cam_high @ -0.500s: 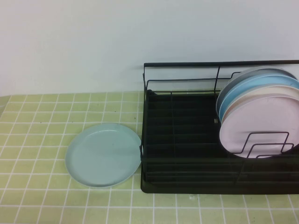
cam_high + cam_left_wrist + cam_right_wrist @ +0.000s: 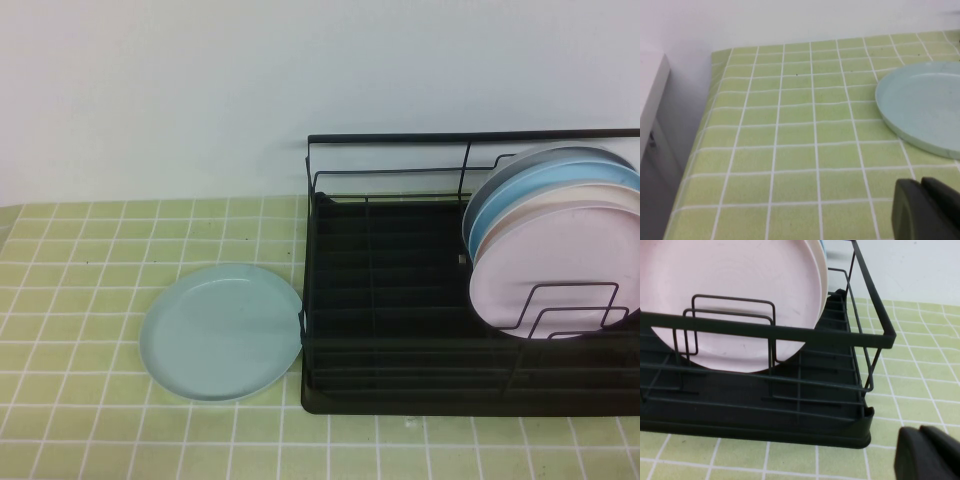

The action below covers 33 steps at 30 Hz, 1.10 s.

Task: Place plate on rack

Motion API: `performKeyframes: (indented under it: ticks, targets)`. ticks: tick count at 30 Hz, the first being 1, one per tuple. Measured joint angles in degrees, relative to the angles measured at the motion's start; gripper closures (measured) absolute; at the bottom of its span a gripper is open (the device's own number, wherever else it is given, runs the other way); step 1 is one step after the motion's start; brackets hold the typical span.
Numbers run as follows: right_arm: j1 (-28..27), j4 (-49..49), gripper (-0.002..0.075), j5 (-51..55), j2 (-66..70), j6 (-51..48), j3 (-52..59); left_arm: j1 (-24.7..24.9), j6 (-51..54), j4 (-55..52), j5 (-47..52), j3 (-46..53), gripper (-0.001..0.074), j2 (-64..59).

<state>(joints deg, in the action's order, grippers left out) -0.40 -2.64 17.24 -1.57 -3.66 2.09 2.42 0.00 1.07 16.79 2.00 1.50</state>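
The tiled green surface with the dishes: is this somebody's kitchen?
Probably a mock kitchen counter: a pale mint-green round plate lies flat beside a black wire dish rack holding upright plates. The left gripper and right gripper wait low nearby.

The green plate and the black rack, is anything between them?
No. In the high view the plate lies flat with its rim right against the rack. Neither the left gripper nor the right gripper is between them.

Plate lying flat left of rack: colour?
Pale mint-green plate, plain and glossy; clearest in the high view.
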Motion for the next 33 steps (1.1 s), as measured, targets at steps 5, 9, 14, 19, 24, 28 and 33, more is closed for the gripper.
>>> performKeyframes:
  ticks: [5,9,14,19,24,28,33]
  targets:
    - [0.00,0.00,0.0729,0.00,0.00,0.00,0.00,0.00,0.00,0.00,-8.38,0.00,0.0735,0.00]
    - [0.00,0.00,0.0729,0.00,0.00,0.00,0.00,0.00,0.00,0.00,-18.96,0.00,0.0735,0.00]
    - [0.00,-2.09,0.0729,-8.40,0.00,-0.15,0.00,0.00,0.00,0.00,-28.63,0.00,0.0735,0.00]
    - [0.00,-2.09,0.0729,-25.82,0.00,-0.15,0.00,0.00,0.00,0.00,-37.85,0.00,0.0735,0.00]
    - [0.00,-2.09,0.0729,-36.15,0.00,0.39,0.00,0.00,2.14,0.48,-40.64,0.00,0.0734,0.00]
    - [0.00,-2.09,0.0729,-37.23,0.00,0.37,0.00,0.00,2.02,0.48,-38.15,0.00,0.0735,0.00]
    - [0.00,-2.09,0.0729,-38.66,0.00,1.17,0.00,0.00,-6.90,0.88,-38.29,-0.68,0.0735,0.00]
